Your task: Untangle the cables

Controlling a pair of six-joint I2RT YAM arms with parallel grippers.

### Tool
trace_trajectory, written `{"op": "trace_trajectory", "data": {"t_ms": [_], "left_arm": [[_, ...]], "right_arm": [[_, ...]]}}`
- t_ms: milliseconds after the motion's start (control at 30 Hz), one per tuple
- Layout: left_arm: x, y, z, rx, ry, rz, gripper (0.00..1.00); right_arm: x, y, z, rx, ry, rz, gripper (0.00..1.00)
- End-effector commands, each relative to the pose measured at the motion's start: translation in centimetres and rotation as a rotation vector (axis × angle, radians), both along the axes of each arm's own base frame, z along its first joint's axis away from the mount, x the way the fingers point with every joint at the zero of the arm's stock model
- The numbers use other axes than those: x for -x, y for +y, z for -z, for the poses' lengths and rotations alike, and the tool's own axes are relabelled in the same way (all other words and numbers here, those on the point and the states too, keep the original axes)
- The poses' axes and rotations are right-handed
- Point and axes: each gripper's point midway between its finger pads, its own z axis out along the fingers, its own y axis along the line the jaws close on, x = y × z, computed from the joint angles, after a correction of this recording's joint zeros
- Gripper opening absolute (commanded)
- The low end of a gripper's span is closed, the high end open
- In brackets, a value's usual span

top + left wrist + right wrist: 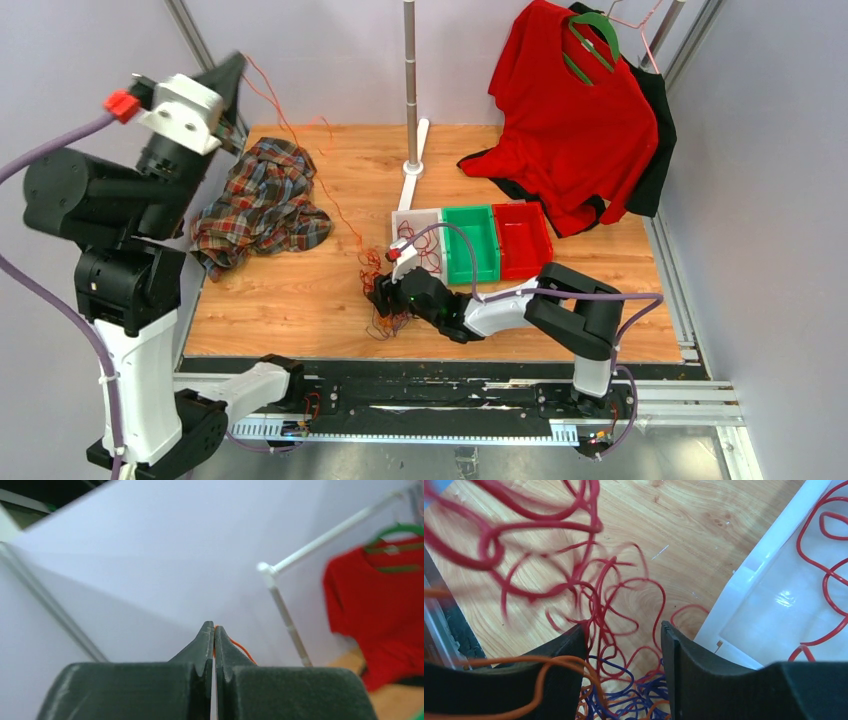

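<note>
A single orange cable (239,649) is pinched in the pressed-together left gripper (214,627), raised at the far left. The right gripper (624,627) is spread over the tangle of cables (372,262) on the wooden table (290,300), just left of a white bin (744,580).

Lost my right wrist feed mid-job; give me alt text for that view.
The right gripper stands open over a tangle of red cables on the wooden table, strands running between its fingers, with orange cable and blue cables beneath. At right, a white bin holds a red loop.
</note>
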Motion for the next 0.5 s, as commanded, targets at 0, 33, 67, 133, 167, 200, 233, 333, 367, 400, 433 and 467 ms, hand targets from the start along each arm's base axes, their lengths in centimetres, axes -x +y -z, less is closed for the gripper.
{"op": "trace_trajectory", "data": {"t_ms": [0,33,67,133,167,200,233,333,367,400,433,467], "left_arm": [[2.8,5.5,-10.7,0.253,-0.430,-0.221,0.00],[3.3,6.3,-11.8,0.294,-0.486,-0.252,0.00],[3.9,7.1,-12.9,0.330,-0.545,-0.279,0.00],[4.8,7.9,-14.7,0.380,-0.621,-0.302,0.00],[5.3,8.2,-15.4,0.403,-0.646,-0.305,0.00],[5.6,8.4,-16.0,0.420,-0.671,-0.306,0.00],[6.1,8.7,-16.6,0.442,-0.700,-0.306,0.00],[7.3,9.4,-17.8,0.496,-0.765,-0.309,0.00],[7.5,9.5,-18.2,0.506,-0.784,-0.315,0.00],[7.8,9.8,-18.6,0.516,-0.809,-0.325,0.00],[8.3,10.2,-19.2,0.532,-0.838,-0.339,0.00],[8.8,10.6,-19.7,0.555,-0.866,-0.348,0.00]], "right_arm": [[1.2,0.1,1.6,0.028,0.019,-0.012,0.54],[1.3,0.2,1.7,0.029,0.021,-0.016,0.54],[1.4,0.2,1.9,0.034,0.022,-0.018,0.54],[1.6,0.1,2.2,0.042,0.027,-0.019,0.52],[1.6,0.1,2.3,0.044,0.033,-0.019,0.49],[1.7,0.0,2.5,0.045,0.036,-0.019,0.47],[1.7,0.0,2.6,0.048,0.039,-0.021,0.46],[1.9,-0.1,2.9,0.052,0.044,-0.023,0.45],[2.0,-0.2,3.2,0.058,0.046,-0.022,0.45],[2.0,-0.3,3.3,0.061,0.048,-0.023,0.43],[2.1,-0.4,3.5,0.066,0.050,-0.024,0.41],[2.1,-0.4,3.7,0.070,0.052,-0.024,0.40]]}}
